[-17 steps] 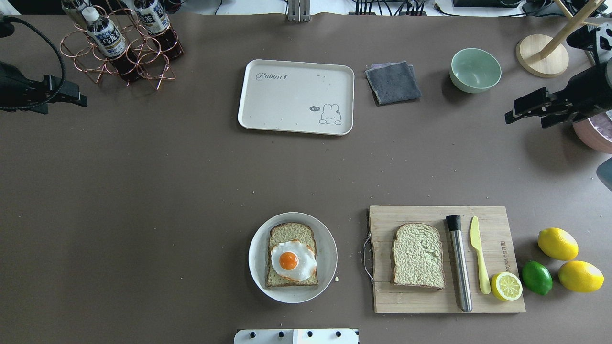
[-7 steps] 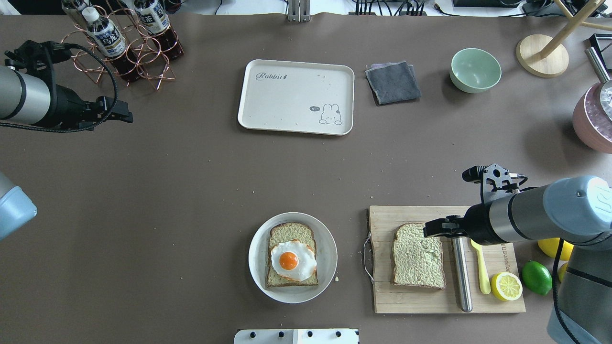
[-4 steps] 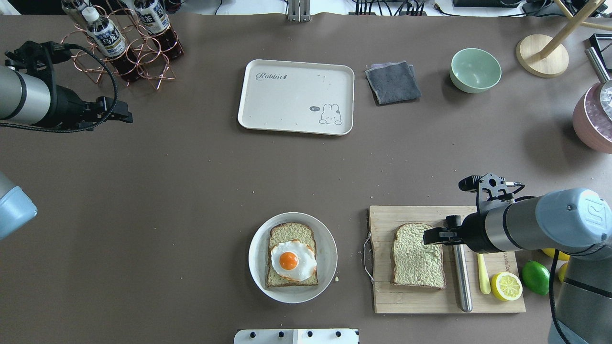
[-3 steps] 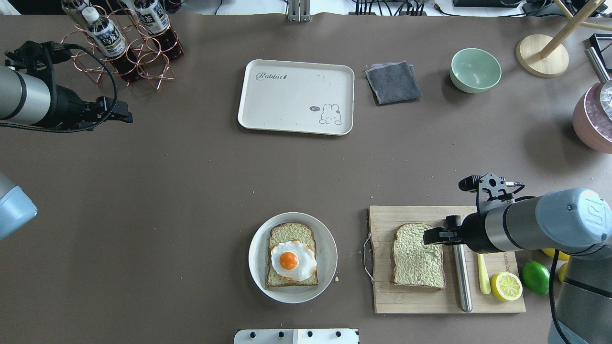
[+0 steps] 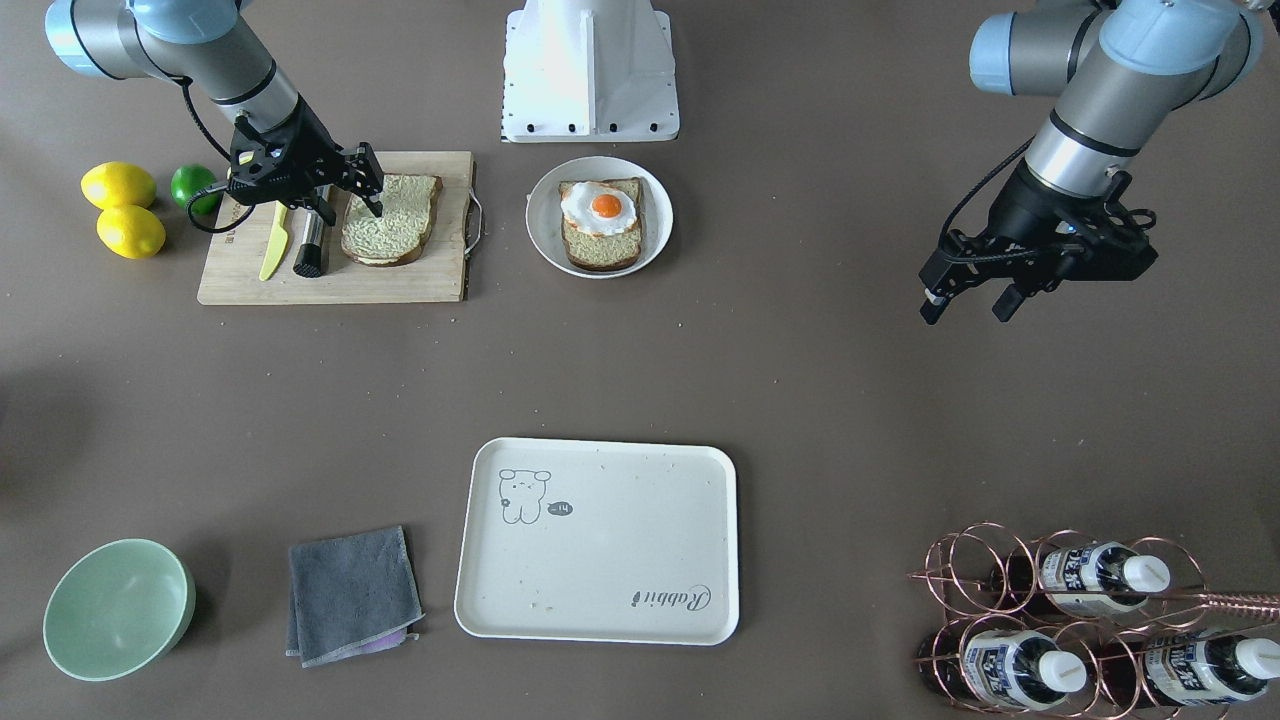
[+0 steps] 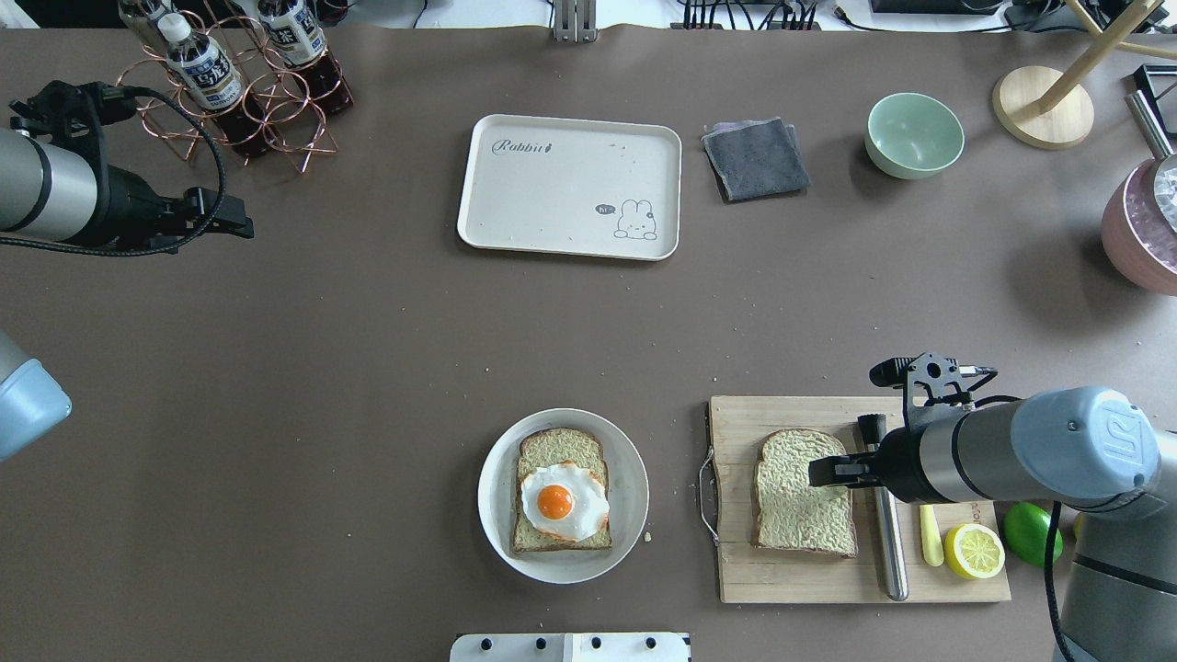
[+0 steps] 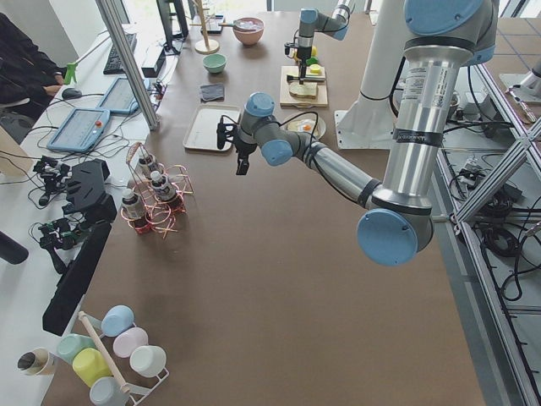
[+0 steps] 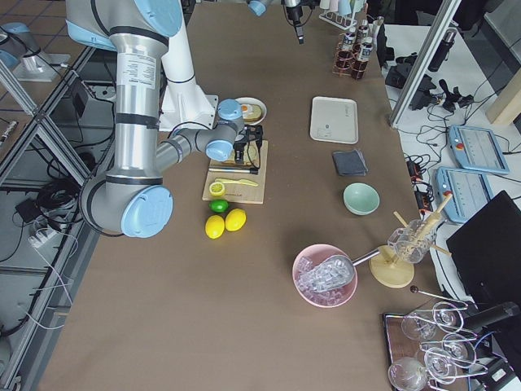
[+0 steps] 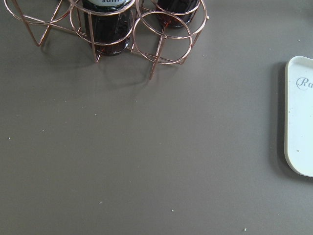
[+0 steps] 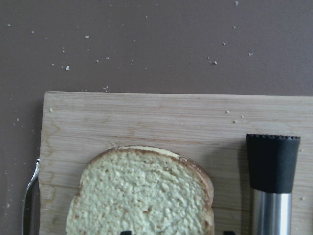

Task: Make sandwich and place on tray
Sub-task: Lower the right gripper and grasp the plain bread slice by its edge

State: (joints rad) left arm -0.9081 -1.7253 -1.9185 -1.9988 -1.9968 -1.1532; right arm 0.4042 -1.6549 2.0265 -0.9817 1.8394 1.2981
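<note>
The right hand (image 5: 350, 208) hung open over a bread slice (image 6: 795, 510) toward the right edge of the counter (image 6: 368, 349). The left hand (image 5: 965, 303) was open.

overhead: from behind, downward | front: opposite, steep | wrists: close | both exteriors share tray (image 6: 552, 198)

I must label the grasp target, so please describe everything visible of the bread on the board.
The bread is a squarish slice with a rounded top, a pale beige-green rough face and a dark brown crust. It lies flat on the wooden board, beside a steel tool but apart from it. The open right gripper is over its edge nearest the tool; contact cannot be told.
</note>
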